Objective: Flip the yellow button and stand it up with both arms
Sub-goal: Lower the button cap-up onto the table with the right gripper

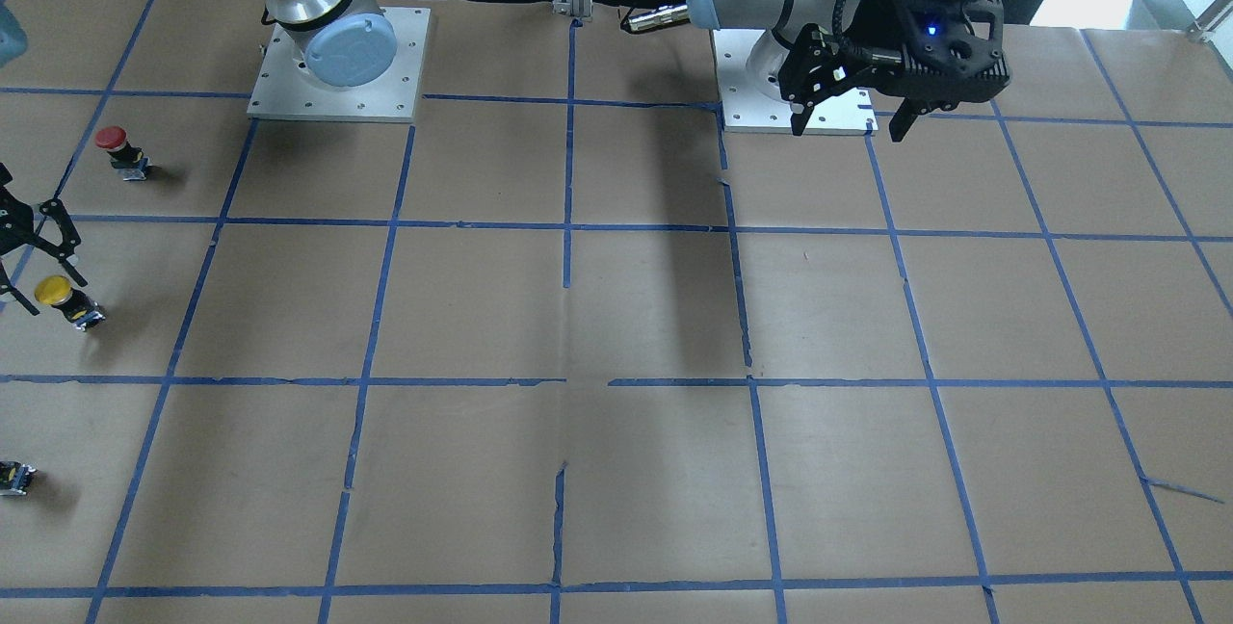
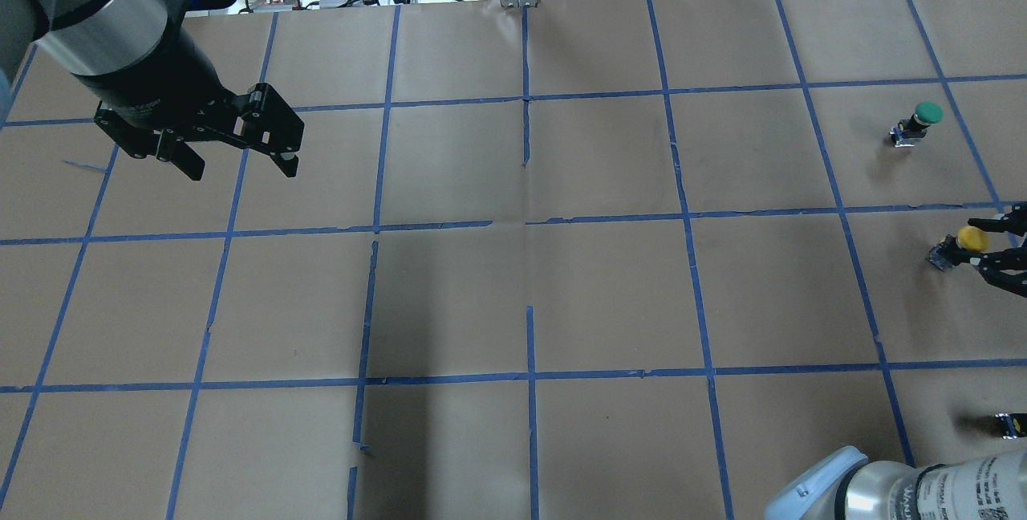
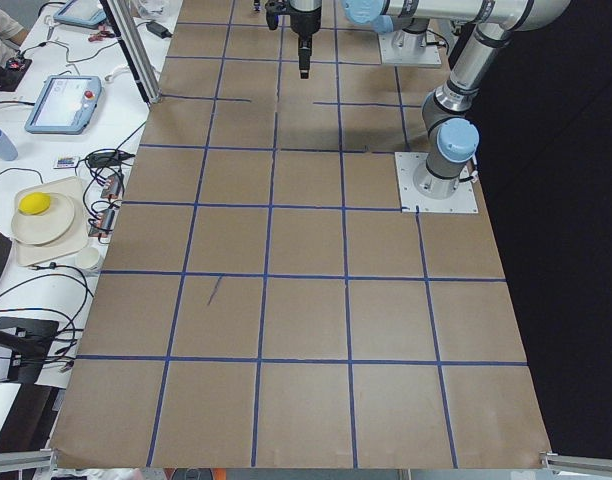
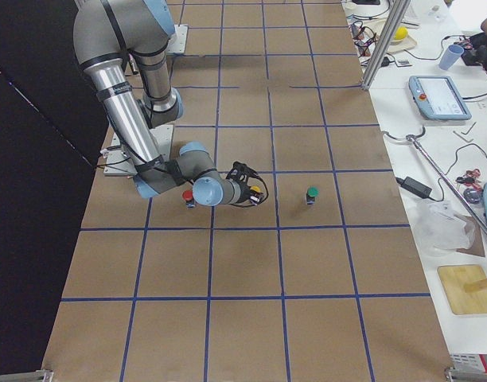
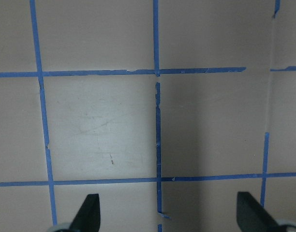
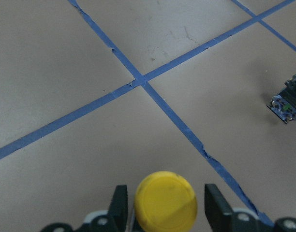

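The yellow button [image 1: 79, 312] stands upright on the table at the robot's far right, its cap towards my right gripper. It also shows in the overhead view [image 2: 948, 253], the right side view [image 4: 257, 191] and the right wrist view [image 6: 166, 200]. My right gripper [image 1: 55, 296] is low over the table and open. Its fingers [image 6: 120, 205] stand on either side of the yellow cap with a small gap on each side. My left gripper [image 2: 241, 167] is open and empty, high above the table on the other side; its fingertips [image 5: 89, 212] show only bare paper between them.
A red-capped button [image 1: 118, 150] stands on the robot side of the yellow one. A green-capped button [image 2: 919, 120] stands on the far side. Brown paper with a blue tape grid [image 1: 568, 229] covers the table.
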You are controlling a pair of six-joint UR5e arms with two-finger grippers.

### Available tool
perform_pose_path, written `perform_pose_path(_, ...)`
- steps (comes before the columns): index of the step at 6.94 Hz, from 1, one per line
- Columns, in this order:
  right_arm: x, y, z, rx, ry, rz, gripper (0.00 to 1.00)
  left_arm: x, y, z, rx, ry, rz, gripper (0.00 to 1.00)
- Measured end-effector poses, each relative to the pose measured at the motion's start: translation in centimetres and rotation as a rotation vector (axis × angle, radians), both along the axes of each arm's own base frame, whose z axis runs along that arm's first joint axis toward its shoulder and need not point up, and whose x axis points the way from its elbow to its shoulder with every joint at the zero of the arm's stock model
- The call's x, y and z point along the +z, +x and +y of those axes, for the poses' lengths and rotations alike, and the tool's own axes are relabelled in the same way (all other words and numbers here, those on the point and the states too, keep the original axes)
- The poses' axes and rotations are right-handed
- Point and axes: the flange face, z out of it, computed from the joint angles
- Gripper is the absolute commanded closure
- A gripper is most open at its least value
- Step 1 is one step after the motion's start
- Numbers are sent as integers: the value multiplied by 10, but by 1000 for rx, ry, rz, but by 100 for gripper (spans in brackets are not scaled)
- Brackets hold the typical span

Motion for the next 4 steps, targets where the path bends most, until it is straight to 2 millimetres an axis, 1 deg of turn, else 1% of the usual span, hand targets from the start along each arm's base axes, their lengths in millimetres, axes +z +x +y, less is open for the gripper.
perform_pose_path(1,7,0,-1,-37,21,-7,0,2,-1,3,-3,3,1,1)
perform_pose_path(2,22,1,-1,-109,67,-10,0,2,-1,4,-4,7,3,1)
perform_pose_path(3,49,8,0,-203,127,8,0,0,-1,3,-4,12,6,1)
perform_pose_path(4,79,23,-1,-302,179,33,0,-2,-2,3,-3,16,8,1)
